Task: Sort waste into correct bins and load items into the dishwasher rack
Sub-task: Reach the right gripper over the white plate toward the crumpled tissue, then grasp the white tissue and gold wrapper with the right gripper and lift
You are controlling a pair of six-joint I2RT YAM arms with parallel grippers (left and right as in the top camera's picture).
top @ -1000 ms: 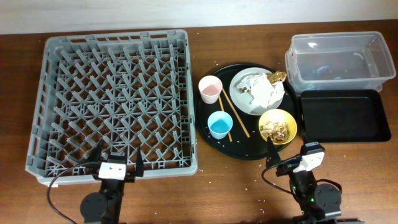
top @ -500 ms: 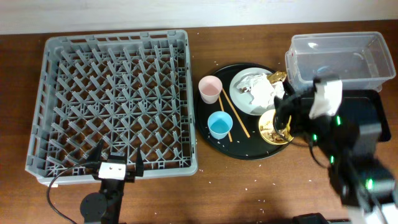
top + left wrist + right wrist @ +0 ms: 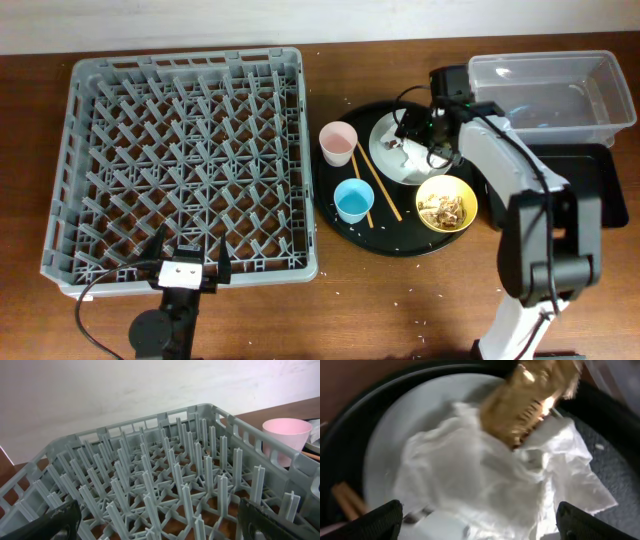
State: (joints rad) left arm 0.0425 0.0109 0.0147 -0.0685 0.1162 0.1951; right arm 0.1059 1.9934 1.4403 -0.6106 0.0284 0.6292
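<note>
The crumpled white napkin (image 3: pixel 485 480) with the gold-brown wrapper scrap (image 3: pixel 527 400) lies on the white plate (image 3: pixel 390 440). My right gripper (image 3: pixel 420 135) is open right above the napkin, its fingertips (image 3: pixel 375 520) straddling it. In the overhead view the plate (image 3: pixel 383 140), pink cup (image 3: pixel 338 142), blue cup (image 3: pixel 353 200), two chopsticks (image 3: pixel 378 188) and yellow bowl (image 3: pixel 447 203) with beige scraps sit on a round black tray (image 3: pixel 400 243). My left gripper (image 3: pixel 188 262) is open and empty at the near edge of the grey dishwasher rack (image 3: pixel 180 150).
The clear tub (image 3: pixel 545 95) stands at the back right, the shallow black tray (image 3: pixel 600 190) just in front of it, partly under my right arm. The left wrist view shows rack pegs (image 3: pixel 165 485) and the pink cup (image 3: pixel 287 435). Crumbs dot the table.
My right arm has swung from the table's front edge, over the yellow bowl, to the plate and now hangs over the napkin. The left arm has not moved.
</note>
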